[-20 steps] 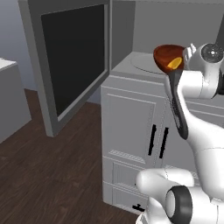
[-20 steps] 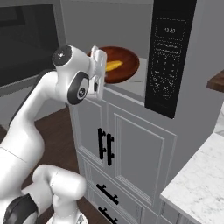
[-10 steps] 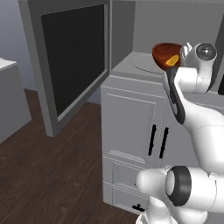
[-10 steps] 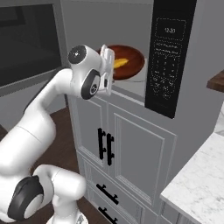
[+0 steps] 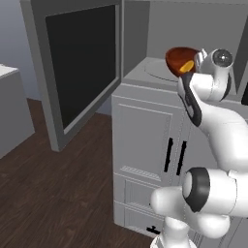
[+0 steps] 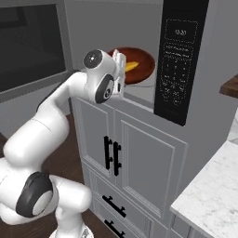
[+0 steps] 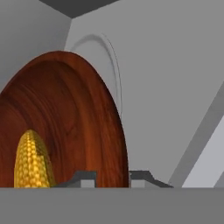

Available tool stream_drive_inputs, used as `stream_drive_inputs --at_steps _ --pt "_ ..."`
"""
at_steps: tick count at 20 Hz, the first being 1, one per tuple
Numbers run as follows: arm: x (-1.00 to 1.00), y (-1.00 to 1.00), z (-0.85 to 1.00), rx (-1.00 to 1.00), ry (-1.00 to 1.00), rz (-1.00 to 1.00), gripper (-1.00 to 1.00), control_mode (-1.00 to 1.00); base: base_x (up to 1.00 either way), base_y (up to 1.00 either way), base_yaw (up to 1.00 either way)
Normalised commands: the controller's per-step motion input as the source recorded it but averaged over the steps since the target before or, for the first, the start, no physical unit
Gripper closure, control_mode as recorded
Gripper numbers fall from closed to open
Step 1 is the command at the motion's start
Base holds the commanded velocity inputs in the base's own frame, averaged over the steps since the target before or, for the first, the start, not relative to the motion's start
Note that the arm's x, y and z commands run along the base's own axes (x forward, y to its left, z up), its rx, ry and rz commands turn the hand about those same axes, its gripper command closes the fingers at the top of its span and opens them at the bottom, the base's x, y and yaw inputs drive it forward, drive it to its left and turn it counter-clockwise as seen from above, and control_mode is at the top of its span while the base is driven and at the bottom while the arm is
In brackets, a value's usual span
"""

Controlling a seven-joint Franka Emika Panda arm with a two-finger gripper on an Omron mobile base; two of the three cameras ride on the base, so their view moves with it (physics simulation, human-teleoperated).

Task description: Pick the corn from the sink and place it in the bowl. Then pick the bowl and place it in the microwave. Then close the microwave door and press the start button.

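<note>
Inside the microwave [image 6: 153, 69] cavity, one bowl [image 7: 74, 127] hangs at the gripper [image 7: 112, 178], with one corn [image 7: 31, 159] cob lying in it. In the hand view the two fingertips [image 7: 84, 178] stand one on each side of the bowl's rim, pinching it: the left tip on the inner face, the right tip on the outer. The corn rests on the bowl's inner wall, near the rim and close to the left tip, not touching it as far as can be seen.

In the right base view the bowl [image 6: 135, 65] is over the cavity floor, with one pale turntable [image 6: 148, 82] showing just below its near edge; whether the bowl touches it cannot be told. The corn [image 6: 131, 66] shows as a yellow streak beside the gripper [image 6: 122, 65]. The dark control panel [image 6: 179, 60] bounds the cavity on the right, near the bowl's edge.

In the left base view the bowl [image 5: 180, 59] and corn [image 5: 186, 67] sit at the cavity's right part, leaving bare floor to the left. One door [image 5: 80, 68] stands swung wide open, well apart from the arm. Below are two cabinet doors [image 6: 125, 153] with two black handles [image 6: 111, 155].
</note>
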Motion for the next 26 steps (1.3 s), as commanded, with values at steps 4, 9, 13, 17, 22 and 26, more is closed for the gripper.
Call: stream_drive_inputs --at_steps 4,9,13,17,22,26 --pt "0.55 0.0 -0.19 0.0 0.0 0.0 1.0 -1.0 0.0 0.0 0.0" --pt "0.53 -0.01 -0.08 0.0 0.0 0.0 1.0 -1.0 0.0 0.0 0.0" --pt "0.16 0.0 -0.02 0.0 -0.13 0.01 -1.0 -1.0 0.0 0.0 0.0" --pt "0.0 0.03 0.0 -0.01 -0.36 0.02 -1.0 -1.0 0.0 0.0 0.0" --pt "-0.44 0.2 0.06 -0.01 -0.41 0.04 -1.0 -1.0 0.0 0.0 0.0" --pt "-0.98 0.36 0.6 0.0 -0.24 0.02 -1.0 -1.0 0.0 0.0 0.0"
